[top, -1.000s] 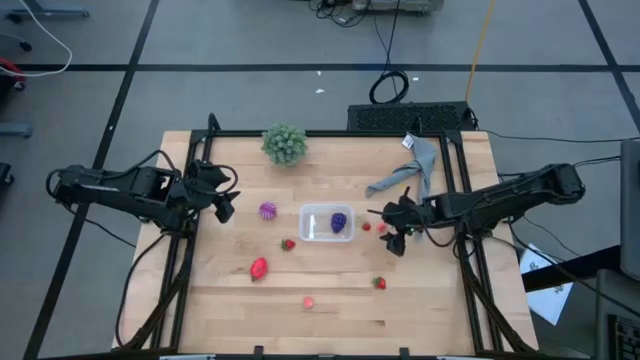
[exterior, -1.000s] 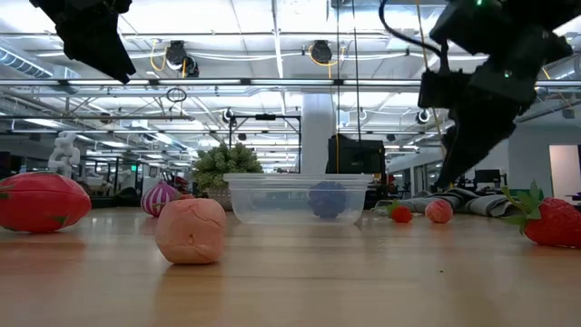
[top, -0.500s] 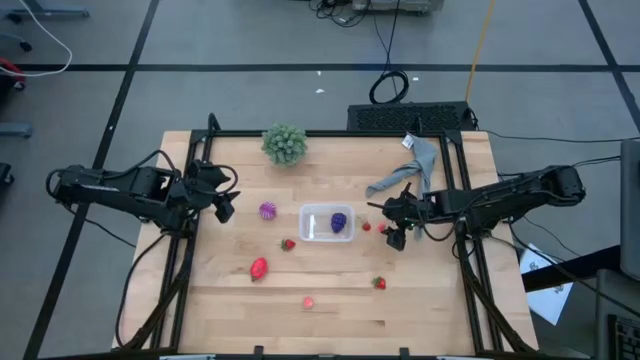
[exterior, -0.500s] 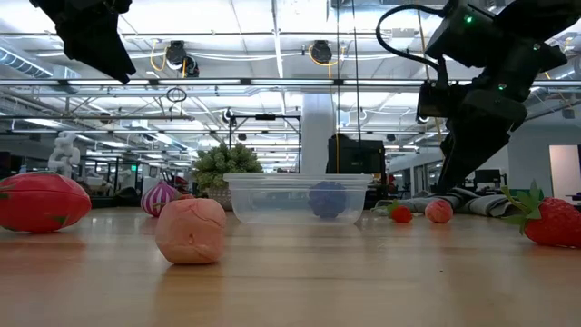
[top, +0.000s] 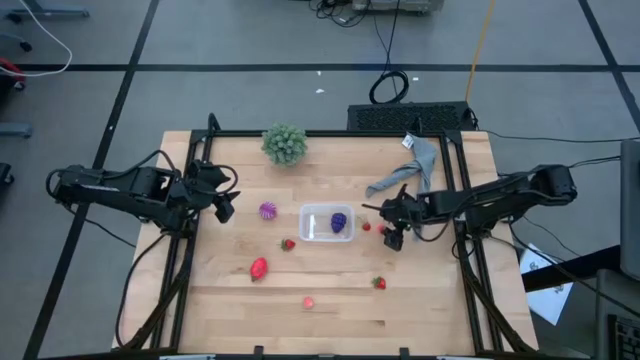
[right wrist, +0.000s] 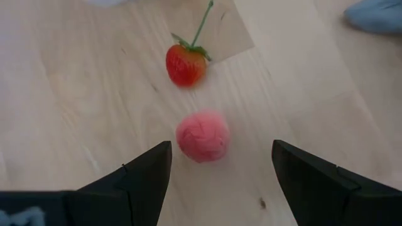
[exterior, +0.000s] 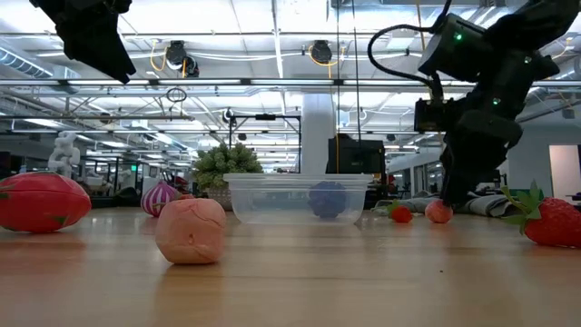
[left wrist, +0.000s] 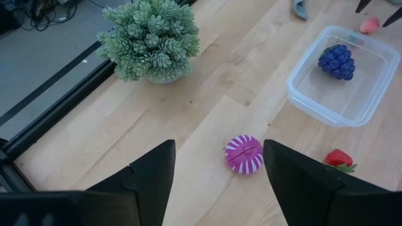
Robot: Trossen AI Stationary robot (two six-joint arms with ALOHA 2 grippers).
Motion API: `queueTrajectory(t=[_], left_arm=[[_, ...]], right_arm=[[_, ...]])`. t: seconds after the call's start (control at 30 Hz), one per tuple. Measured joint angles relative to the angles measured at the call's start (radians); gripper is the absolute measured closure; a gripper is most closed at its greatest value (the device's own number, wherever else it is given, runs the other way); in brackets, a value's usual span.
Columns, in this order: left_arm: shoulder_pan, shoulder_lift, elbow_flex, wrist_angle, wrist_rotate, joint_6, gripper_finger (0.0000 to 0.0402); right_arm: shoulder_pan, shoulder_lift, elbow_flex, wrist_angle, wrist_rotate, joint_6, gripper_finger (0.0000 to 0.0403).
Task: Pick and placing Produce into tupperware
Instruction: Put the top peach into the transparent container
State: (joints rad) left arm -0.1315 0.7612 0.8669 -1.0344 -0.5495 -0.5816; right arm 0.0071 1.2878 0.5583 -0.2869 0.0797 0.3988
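Right claw (right wrist: 217, 164) is partly open and hanging just over the pink ball (right wrist: 202, 135), fingers (right wrist: 141, 179) straddling it on either side in the wrist view, nothing held. In the high view that puts the claw right of centre, just to the right of the tub (top: 327, 223). The ball looks small, round and light, a toy with a wrinkled skin, probably a bit soft or rubbery; being round it could roll or squirt out sideways, so the safest hold looks like a pinch across its widest middle, low and centred. A stemmed strawberry (right wrist: 186, 64) lies just beside it, apart from it, near enough that a sloppy close might nudge it. The tub is clear, shallow and rounded at the corners, sitting mid-frame on the wooden surface (top: 420, 300); inside it there's one thing only, the purple grape cluster (left wrist: 338, 61), resting toward one end with bare floor beside it. Plenty of room there for the ball. More fruit lies loose lower in the high view: the spiky magenta ball (top: 267, 210) left of the tub, a strawberry (top: 288, 243) just below its left corner, a bigger red piece (top: 259, 267), a pink bit (top: 308, 301), another strawberry (top: 379, 283). Left claw (left wrist: 217, 169) waits raised at the left edge, fingers apart and empty.
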Motion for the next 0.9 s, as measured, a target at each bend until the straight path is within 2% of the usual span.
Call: queueTrajectory(t=[0.33, 0.9], left_arm=[[0.000, 0.000, 0.000, 0.000, 0.000, 0.000, 0.0158], [0.000, 0.000, 0.000, 0.000, 0.000, 0.000, 0.0158]], right_arm=[[0.000, 0.100, 0.003, 0.049, 0.005, -0.021, 0.0135], [0.000, 0.093, 0.000, 0.089, 0.000, -0.018, 0.0135]])
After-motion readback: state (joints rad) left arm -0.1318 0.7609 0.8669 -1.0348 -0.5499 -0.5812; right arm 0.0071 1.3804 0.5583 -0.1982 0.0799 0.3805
